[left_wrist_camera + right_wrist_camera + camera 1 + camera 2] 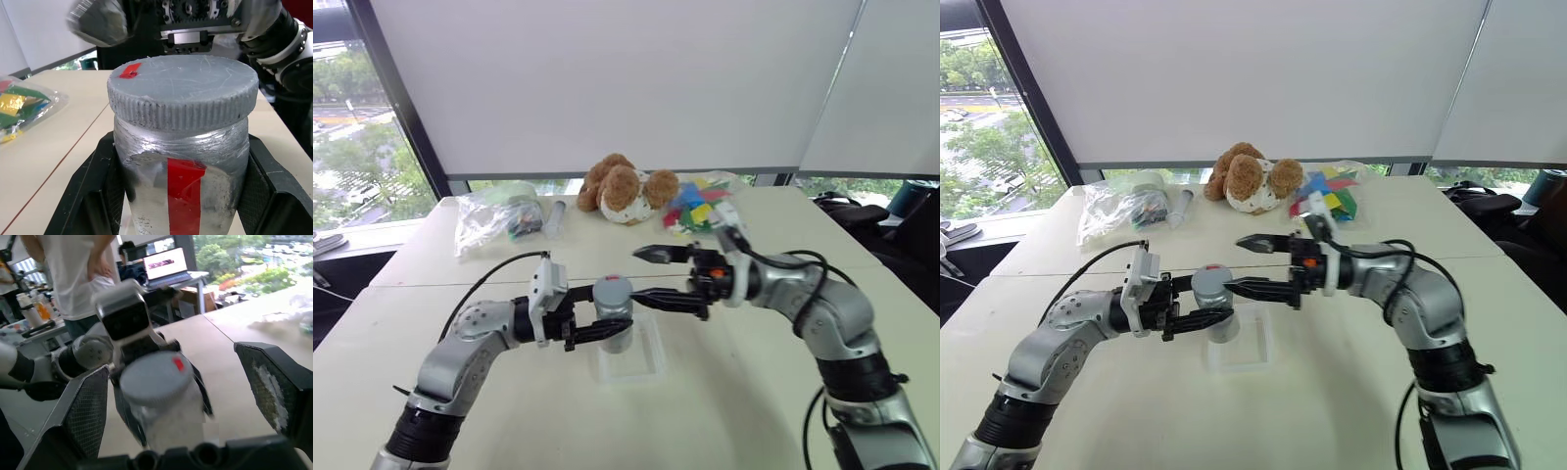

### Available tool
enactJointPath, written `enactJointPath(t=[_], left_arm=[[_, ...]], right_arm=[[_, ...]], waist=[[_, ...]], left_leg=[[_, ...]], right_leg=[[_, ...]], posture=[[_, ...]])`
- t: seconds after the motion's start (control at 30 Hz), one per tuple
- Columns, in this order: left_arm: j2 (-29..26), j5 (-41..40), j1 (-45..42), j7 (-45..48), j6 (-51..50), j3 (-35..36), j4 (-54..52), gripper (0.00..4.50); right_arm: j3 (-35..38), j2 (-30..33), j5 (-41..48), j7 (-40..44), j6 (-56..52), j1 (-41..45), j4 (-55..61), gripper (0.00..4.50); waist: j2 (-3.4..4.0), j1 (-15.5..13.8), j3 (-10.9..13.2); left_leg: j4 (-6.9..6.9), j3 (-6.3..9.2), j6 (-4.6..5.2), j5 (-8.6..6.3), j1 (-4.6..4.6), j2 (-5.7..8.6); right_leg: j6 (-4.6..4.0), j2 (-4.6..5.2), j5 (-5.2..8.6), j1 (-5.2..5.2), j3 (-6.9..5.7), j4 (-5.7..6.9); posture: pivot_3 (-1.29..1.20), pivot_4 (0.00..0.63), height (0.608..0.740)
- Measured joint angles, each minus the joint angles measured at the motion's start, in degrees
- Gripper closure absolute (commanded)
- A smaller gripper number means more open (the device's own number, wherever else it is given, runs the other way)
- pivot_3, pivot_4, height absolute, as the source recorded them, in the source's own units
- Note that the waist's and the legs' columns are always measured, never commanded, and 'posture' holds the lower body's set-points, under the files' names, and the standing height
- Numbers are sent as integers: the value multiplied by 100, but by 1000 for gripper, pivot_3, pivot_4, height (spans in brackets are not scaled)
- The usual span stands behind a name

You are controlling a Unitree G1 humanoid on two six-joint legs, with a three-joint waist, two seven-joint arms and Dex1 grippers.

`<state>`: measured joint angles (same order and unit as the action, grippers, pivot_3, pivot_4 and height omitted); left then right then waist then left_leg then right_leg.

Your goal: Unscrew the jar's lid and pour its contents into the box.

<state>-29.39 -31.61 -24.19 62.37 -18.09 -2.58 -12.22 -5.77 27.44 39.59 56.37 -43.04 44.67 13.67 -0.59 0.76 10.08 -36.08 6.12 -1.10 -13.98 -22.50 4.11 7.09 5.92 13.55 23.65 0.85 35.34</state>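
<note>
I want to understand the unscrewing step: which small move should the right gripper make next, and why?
Probably it should bring its open fingers around the lid and close. The left gripper is shut on the jar, holding it upright above the box, and the lid is still screwed on. The right gripper stands wide open beside the lid, not touching it.

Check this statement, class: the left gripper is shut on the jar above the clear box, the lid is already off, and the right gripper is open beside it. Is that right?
One detail is wrong: the lid is still screwed on the jar, as the left wrist view shows. The rest stands: the left gripper is shut on the jar above the clear box, and the right gripper is open beside it.
</note>
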Motion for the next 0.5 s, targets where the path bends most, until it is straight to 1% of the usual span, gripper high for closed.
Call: enactJointPath(t=[0.1, 0.27, 0.5], left_arm=[[10, 2, -1, 0, 2, -5, 3, 2219], [12, 6, -1, -5, 2, -6, 13, 2219], [13, 15, -1, -43, 2, -2, 15, 2219]], right_arm=[[-280, -165, -163, -227, -47, 100, 17, 46], [-578, -167, -534, -234, 43, 126, -117, 46], [-619, -215, -672, -107, 170, 205, -389, 46]], waist=[[0, -28, 0], [0, -6, 0], [0, 4, 0]], left_leg=[[-2, 2, 0, 0, -2, 5], [-2, 0, 0, 0, -2, 5], [1, 1, 0, 0, -1, 3]], right_leg=[[0, 3, 0, -3, 0, -2], [0, 2, 0, -1, 0, -2], [0, 0, 0, 1, -1, 1]], posture=[[0, 150, 740], [0, 150, 740], [0, 150, 740]])
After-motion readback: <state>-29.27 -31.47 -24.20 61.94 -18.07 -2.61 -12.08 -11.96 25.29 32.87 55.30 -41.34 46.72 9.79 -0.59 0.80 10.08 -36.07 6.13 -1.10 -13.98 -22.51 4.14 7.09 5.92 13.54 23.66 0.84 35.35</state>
